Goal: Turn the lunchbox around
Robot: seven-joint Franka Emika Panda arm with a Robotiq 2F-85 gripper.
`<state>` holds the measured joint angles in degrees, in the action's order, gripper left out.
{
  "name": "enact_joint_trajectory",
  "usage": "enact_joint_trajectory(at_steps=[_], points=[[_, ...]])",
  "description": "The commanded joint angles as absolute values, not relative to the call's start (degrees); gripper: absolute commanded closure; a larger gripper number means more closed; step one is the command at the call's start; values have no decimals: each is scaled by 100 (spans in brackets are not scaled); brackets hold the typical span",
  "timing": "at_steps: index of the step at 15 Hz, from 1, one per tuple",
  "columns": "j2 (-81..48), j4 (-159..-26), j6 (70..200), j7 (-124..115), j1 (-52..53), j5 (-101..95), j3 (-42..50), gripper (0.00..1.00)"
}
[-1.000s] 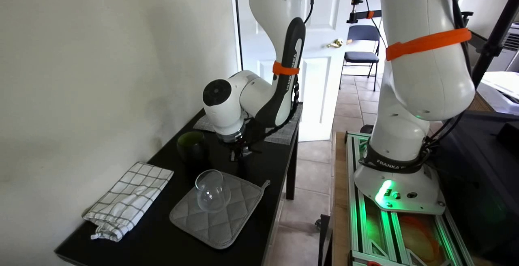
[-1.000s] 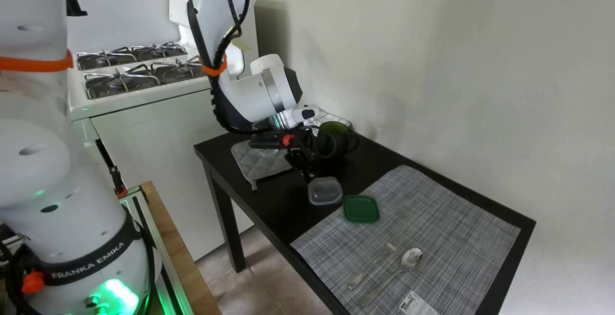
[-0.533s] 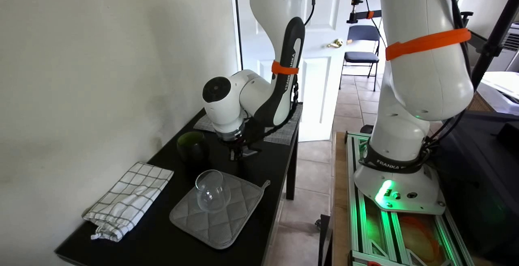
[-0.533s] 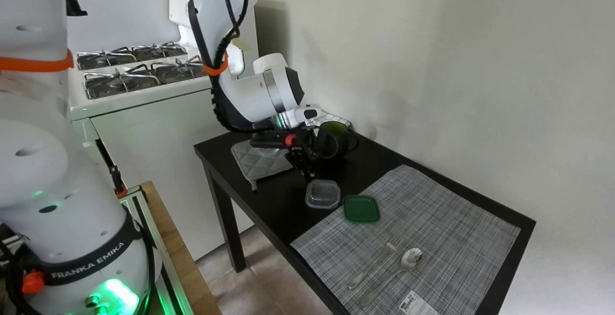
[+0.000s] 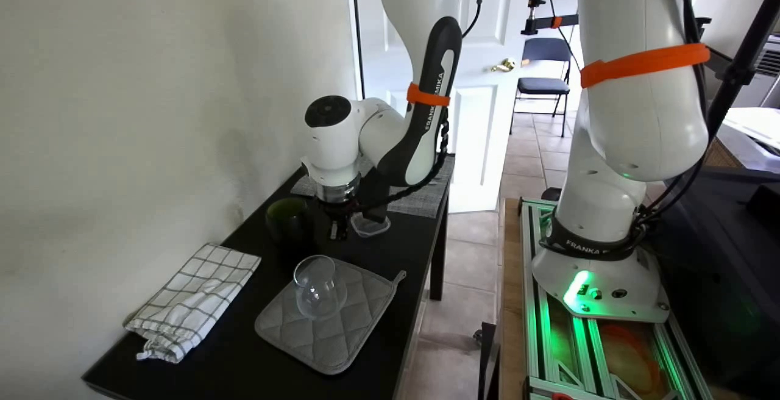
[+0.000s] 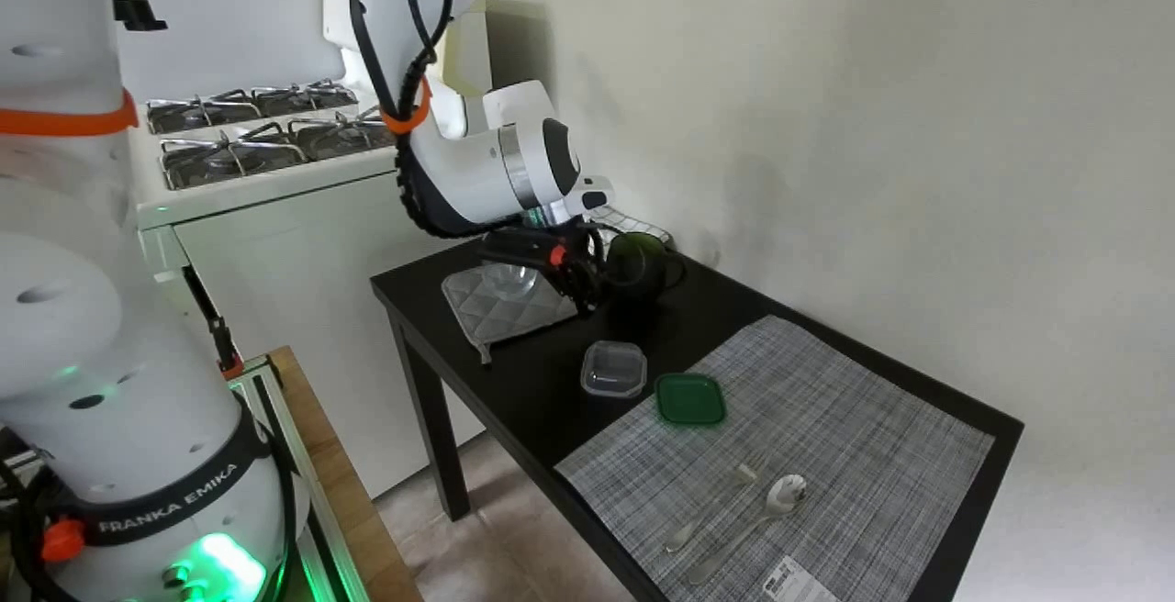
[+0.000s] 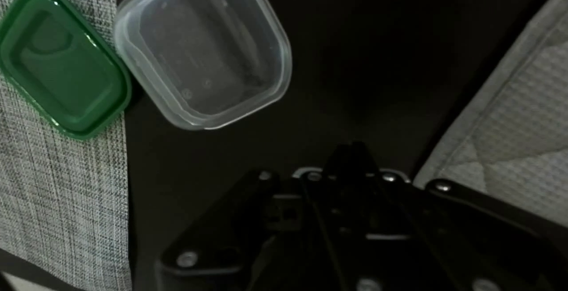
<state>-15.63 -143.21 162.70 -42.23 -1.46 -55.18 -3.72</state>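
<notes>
Lunchbox (image 7: pixel 204 51), clear plastic with its open top facing up, stands on the long black table (image 6: pixel 542 391), which we see in both exterior views. Over that table our white arm (image 5: pixel 414 58) bends downward. Next in breadth we see the gray woven placemat (image 6: pixel 844 428), and the lunchbox stands just beside its edge. A gray quilted pot holder (image 5: pixel 347 336) lies flat toward the opposite end of the table, and near it we find a white checked towel (image 5: pixel 195 296), folded. We make out the gripper (image 7: pixel 351 151) above the table between the lunchbox and the pot holder, its jaws nearly closed, apart from the lunchbox. Beside the gripper in both exterior views we see a dark mug (image 5: pixel 289 226), green inside; whether the 2 touch we cannot tell. A clear glass (image 5: pixel 320 290) rests on the pot holder. Then we come to the green lid (image 7: pixel 62 62), lying on the placemat with a corner past its edge, right by the lunchbox; we cannot tell whether lid and lunchbox touch. Smallest, 2 in all, are a spoon (image 6: pixel 776 503) and a fork (image 6: pixel 740 476), side by side on the placemat, well apart from the lunchbox.
</notes>
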Motion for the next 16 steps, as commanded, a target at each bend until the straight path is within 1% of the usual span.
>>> enact_joint_trajectory(at_steps=[1, 2, 4, 7, 9, 10, 11, 12, 16], points=[[-1249, -14630, 16186, -3632, -318, -5050, -571, 71], [-1190, -14654, 16005, -3575, -284, -4999, -586, 68], [-1170, -14659, 15621, -3388, -232, -4857, -643, 56], [-1284, -14516, 15072, -3260, -151, -4662, -779, 31], [-1350, -14440, 14827, -3227, -125, -4627, -855, 18], [-1374, -14418, 14788, -3100, 219, -4488, -543, 9], [-1402, -14382, 14713, -3113, 269, -4495, -506, 2], [-1467, -14343, 14714, -3142, 333, -4541, -425, 0], [-1668, -14213, 14791, -3217, 517, -4639, -187, 0]])
